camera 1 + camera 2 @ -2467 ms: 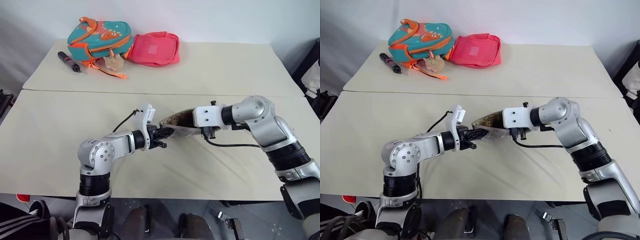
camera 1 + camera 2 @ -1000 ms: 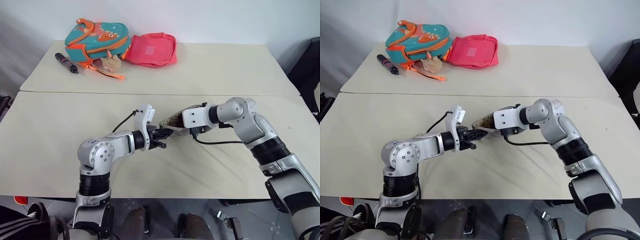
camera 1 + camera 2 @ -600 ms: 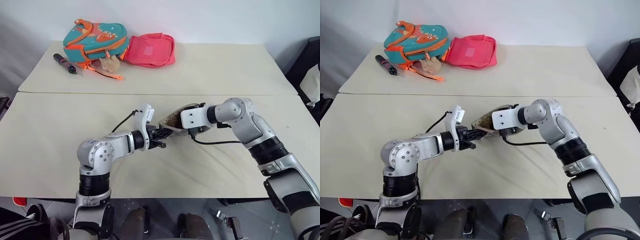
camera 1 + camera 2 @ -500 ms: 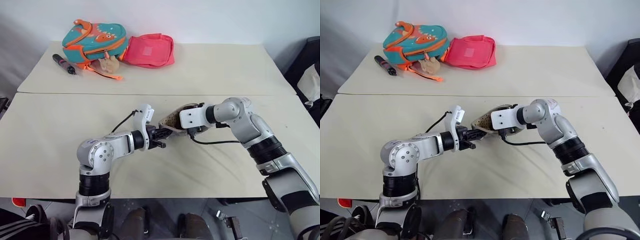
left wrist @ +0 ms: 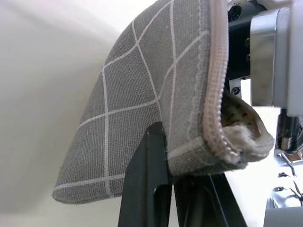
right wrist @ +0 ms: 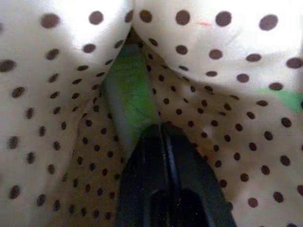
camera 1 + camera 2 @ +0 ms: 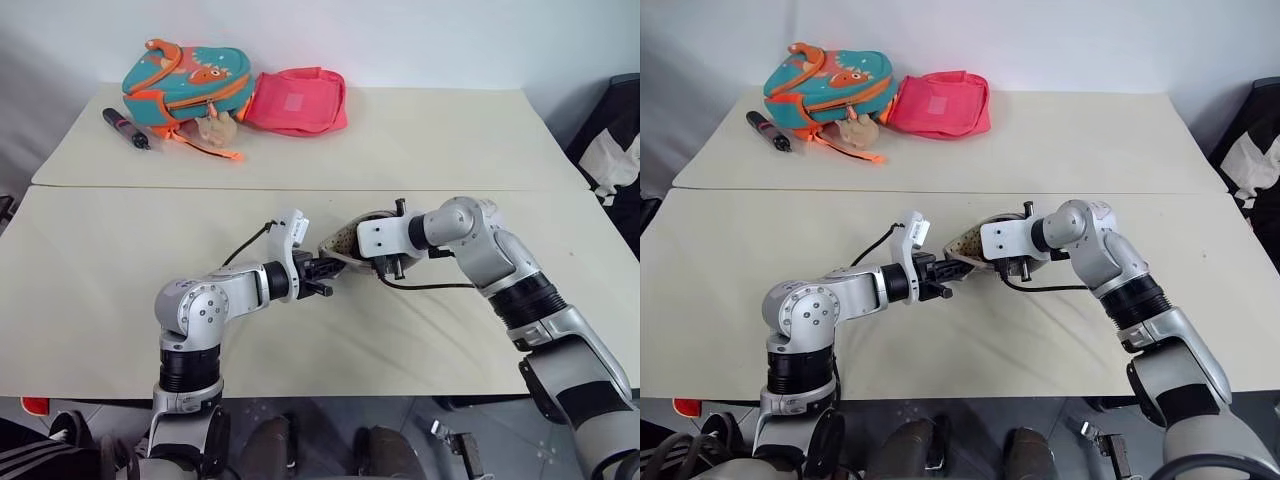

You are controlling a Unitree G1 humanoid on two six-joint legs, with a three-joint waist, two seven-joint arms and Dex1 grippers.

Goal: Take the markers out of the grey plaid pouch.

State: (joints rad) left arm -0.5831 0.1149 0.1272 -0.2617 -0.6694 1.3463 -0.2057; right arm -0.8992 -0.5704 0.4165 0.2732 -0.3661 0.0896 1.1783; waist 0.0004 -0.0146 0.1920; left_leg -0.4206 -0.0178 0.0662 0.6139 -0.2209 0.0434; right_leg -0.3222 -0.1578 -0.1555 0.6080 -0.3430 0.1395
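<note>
Your left gripper [image 7: 322,270] was clamped on the near edge of the grey plaid pouch [image 5: 142,109], 1 black finger [image 5: 144,189] pressed flat against the outer fabric just below the zipper edge. That grip held the pouch up off the table [image 7: 100,270], its mouth turned toward your right arm.

Your right gripper [image 6: 161,142] was pushed inside the pouch, with dotted lining on all sides of it. Its 2 fingers were pressed together, no gap between them. A lime green marker [image 6: 130,99] lay straight ahead of the fingertips, along the fold of the lining, and its near end met the tips. I couldn't tell if the marker was pinched or just touched. A 2nd bit of green [image 6: 284,99] showed off to 1 side of that gripper, too little of it to name.

Well beyond both grippers, at the far edge of the table: teal-and-orange backpack [image 7: 185,75], pink-red pouch [image 7: 300,100] touching it, and a dark pen [image 7: 125,128] beside the backpack.
</note>
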